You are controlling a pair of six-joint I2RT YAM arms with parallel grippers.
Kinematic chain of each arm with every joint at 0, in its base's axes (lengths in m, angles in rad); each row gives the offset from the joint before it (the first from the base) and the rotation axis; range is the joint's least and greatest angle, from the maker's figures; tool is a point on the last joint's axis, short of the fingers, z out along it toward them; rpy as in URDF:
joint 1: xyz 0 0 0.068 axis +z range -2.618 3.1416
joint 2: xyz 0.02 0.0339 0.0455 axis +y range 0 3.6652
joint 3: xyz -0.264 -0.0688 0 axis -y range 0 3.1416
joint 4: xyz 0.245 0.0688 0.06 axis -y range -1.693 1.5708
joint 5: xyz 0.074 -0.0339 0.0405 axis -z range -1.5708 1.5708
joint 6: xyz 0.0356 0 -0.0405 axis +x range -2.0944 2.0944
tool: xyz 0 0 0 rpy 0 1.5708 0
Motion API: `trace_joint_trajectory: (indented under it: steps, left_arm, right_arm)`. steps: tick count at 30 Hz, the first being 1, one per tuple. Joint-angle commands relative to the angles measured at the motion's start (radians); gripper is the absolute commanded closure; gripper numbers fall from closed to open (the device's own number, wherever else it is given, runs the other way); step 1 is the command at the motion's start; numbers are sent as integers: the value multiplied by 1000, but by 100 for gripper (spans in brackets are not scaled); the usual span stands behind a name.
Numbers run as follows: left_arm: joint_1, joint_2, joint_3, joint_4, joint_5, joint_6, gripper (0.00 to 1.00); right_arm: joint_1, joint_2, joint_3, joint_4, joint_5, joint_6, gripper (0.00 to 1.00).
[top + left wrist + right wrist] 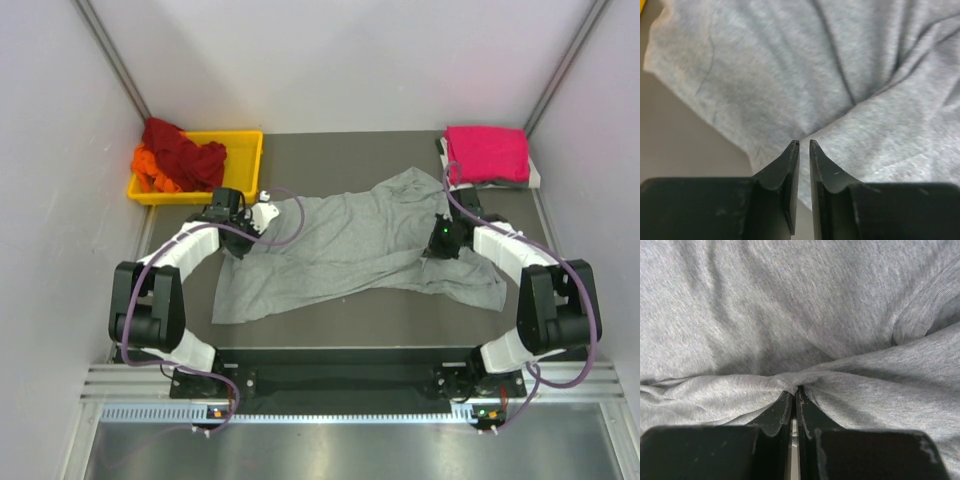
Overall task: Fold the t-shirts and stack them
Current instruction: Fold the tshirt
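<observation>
Right fingers, closest to the lens in their own wrist view, are clenched on a pinch of the grey t-shirt. The cloth is gathered into a small knot of creases right at their tips. Left fingers stand a narrow slit apart with nothing between them. They hang just over the shirt's edge, where grey cloth meets bare bench, so that side is released

From above, the grey t-shirt lies spread but rumpled across the middle of the bench, one end near the left arm and the other bunched under the right arm. At the far right corner the pink t-shirt sits folded. At the far left the dark red t-shirt and the orange t-shirt are heaped in the yellow tray

By the look of it, the step in hand is straightening the grey shirt before its first fold, with one shirt done and two waiting. The next move calls for the left fingers to close on the edge beneath them, so both arms can draw the cloth flat together. The right pinch seems to sit in from the hem, which may drag a ridge along

The bench is a dull, dark grey-brown sheet. White walls close it in on three sides, and a metal rail at the near edge carries the arm bases
</observation>
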Motion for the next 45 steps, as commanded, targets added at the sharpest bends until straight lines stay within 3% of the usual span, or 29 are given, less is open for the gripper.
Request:
trace_joint_trajectory:
  steps: [1,5,12,14,18,20,25,33,35,37,38,39,45]
  left_arm:
    - [-1,9,37,-52,183,69,79]
    - [-2,39,37,-105,275,140,77]
    - [2,52,46,-102,220,118,69]
    - [2,33,53,-105,217,109,1]
    - [4,7,69,-118,217,81,1]
    - [4,1,64,-122,220,94,5]
    - [4,76,90,-183,217,149,36]
    - [30,153,130,-257,219,219,30]
    - [30,153,121,-252,220,226,33]
    - [31,159,123,-237,214,211,51]
    - [31,158,127,-234,208,189,69]
    - [31,156,129,-221,191,174,100]
    - [50,46,116,-201,56,97,100]
  right_arm:
    - [10,3,42,38,-6,-17,100]
    - [10,-3,30,41,3,-16,100]
    - [12,-5,22,46,3,-19,99]
    - [13,-6,18,49,1,-20,99]
    - [12,-1,10,56,-3,-26,99]
    - [12,-1,4,60,-2,-28,99]
    - [10,0,4,60,-8,-33,99]
    - [10,-14,7,56,-2,-42,99]
    - [10,-9,7,60,-3,-42,99]
    - [12,-3,5,63,-6,-40,99]
    - [10,-1,2,66,-8,-37,99]
    - [10,-3,2,67,-11,-36,99]
    - [10,-24,-2,79,-15,-31,100]
